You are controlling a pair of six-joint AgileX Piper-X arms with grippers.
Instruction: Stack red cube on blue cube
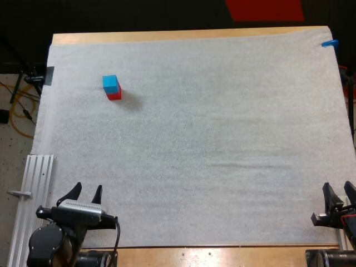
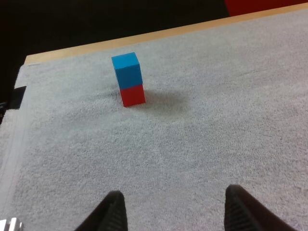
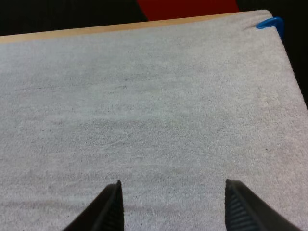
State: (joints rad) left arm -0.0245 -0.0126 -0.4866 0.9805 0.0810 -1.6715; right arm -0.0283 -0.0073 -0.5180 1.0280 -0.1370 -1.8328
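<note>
Far left, blue cube (image 1: 110, 83) atop red cube (image 1: 115, 94), left pincer (image 1: 88, 189), right pincer (image 1: 338, 188) (both parted)

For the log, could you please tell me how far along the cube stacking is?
A stack stands, but blue cube sits on red cube, the reverse of the task. Nothing is in hand: left gripper and right gripper are open, far from it. Left: restacking red on blue.
</note>
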